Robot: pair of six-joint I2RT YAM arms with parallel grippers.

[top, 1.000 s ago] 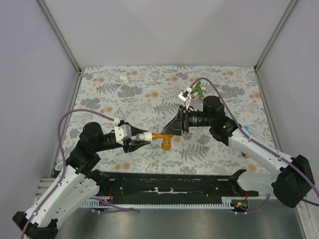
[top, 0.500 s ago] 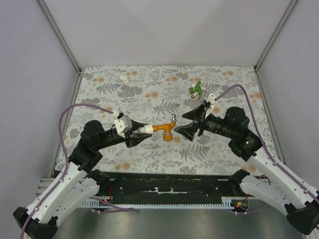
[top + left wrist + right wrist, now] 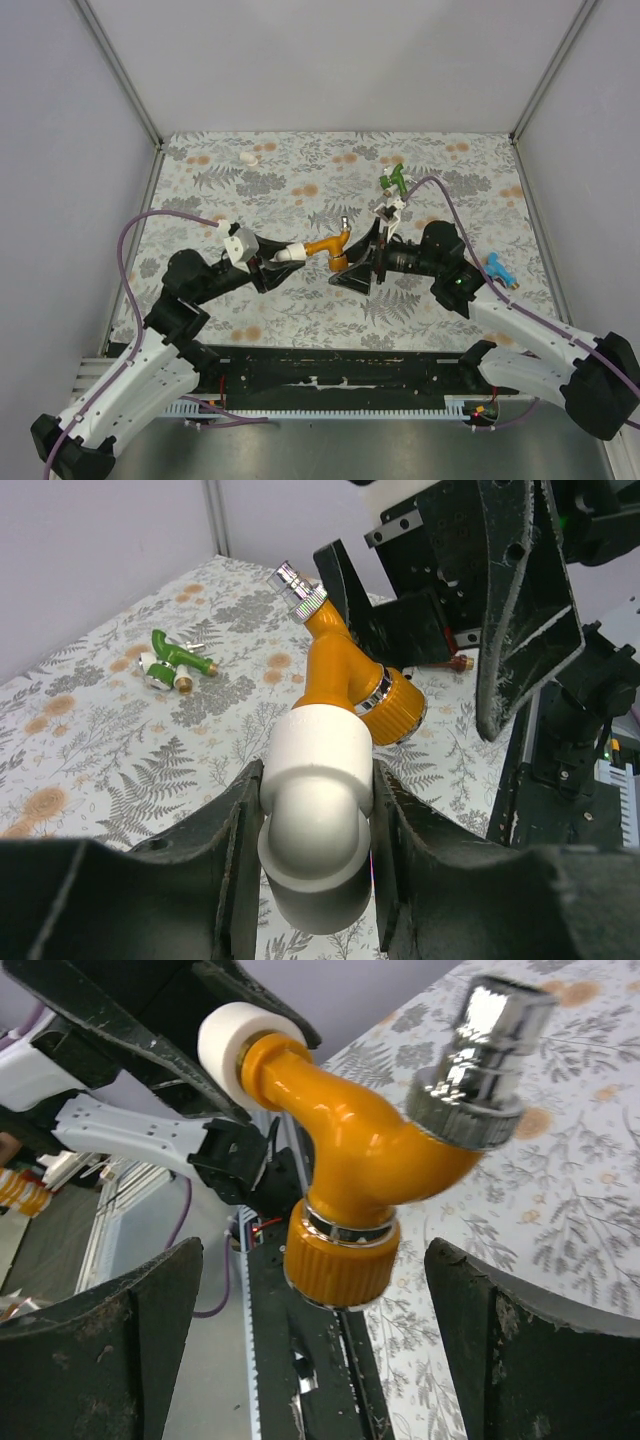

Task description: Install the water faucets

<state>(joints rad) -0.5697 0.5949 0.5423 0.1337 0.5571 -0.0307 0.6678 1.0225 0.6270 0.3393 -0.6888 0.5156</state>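
Scanning the floral tabletop first: spots a green faucet lying on its side toward the far edge, just beyond the right arm's wrist, a blue faucet flat on the right side beside that arm, and a small white fitting alone in the far left corner, well apart from everything. Catches a dark red faucet in the left wrist view, only its brass-tipped end showing behind black gripper parts. Finds the right gripper spread wide, straddling the orange faucet with a gap on either side and crowding that end. Finds the left gripper pinched narrow on a white elbow, holding it off the table. Picks out the orange faucet up in the air between the two grippers, over the middle of the tabletop, joined to that elbow: glossy Y-shaped body, ribbed orange cap with a chrome ring, chrome-tipped spout angled up and away.
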